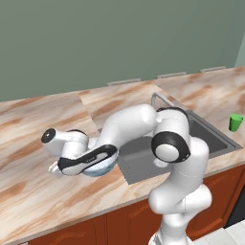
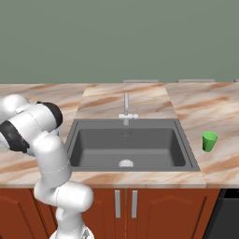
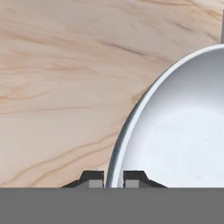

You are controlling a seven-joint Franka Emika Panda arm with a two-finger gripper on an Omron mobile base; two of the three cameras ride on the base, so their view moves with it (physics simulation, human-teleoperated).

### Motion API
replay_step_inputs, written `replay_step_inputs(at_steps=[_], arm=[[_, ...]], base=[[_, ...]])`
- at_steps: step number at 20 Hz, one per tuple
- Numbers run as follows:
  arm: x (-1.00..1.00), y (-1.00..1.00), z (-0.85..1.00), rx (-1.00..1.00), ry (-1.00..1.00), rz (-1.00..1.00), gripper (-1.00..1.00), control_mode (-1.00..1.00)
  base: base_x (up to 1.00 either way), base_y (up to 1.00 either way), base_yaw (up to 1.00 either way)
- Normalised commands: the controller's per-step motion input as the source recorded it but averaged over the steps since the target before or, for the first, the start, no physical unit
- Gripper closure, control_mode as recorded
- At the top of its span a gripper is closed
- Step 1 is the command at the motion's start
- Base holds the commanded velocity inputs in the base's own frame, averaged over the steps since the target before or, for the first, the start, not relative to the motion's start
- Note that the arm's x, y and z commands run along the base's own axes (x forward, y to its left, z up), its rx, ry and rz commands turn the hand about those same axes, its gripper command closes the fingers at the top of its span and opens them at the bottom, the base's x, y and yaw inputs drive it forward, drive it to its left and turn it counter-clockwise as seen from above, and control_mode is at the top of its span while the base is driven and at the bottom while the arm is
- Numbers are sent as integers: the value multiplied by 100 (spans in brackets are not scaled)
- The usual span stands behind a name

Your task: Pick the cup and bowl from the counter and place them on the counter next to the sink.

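Observation:
The pale blue bowl (image 3: 175,131) takes up the right of the hand view, and its rim runs up between my two fingertips (image 3: 93,179). My gripper (image 3: 113,180) is shut on that rim. From the left base view the bowl (image 1: 99,169) peeks out under my hand, low over the marbled counter (image 1: 28,143) just left of the sink (image 1: 210,136). I cannot tell whether it rests on the stone. The green cup (image 1: 235,122) stands upright on the counter right of the sink, far from my gripper; the right base view shows the cup (image 2: 209,141) too.
The grey sink (image 2: 126,144) has a silver faucet (image 2: 125,108) at its back edge. My arm bends across the sink's left side. Reddish-brown cabinets (image 2: 140,205) run below the counter (image 2: 121,100). A green-grey wall stands behind.

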Motion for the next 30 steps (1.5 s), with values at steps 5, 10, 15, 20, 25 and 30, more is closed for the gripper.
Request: replay_step_inputs(at_steps=[5, 10, 15, 20, 25, 30], arm=[[3, 0, -40, 0, -15, 0, 100, -100], [0, 0, 0, 0, 0, 0, 100, -100], [0, 0, 0, 0, 0, 0, -100, -100], [0, 0, 10, -1, 0, 0, -100, -100], [-27, -4, 61, 0, 0, 0, -100, -100], [-37, -6, 100, 7, -2, 0, -100, -100]], base=[[0, 0, 0], [0, 0, 0], [0, 0, 0], [0, 0, 0], [0, 0, 0], [0, 0, 0]])
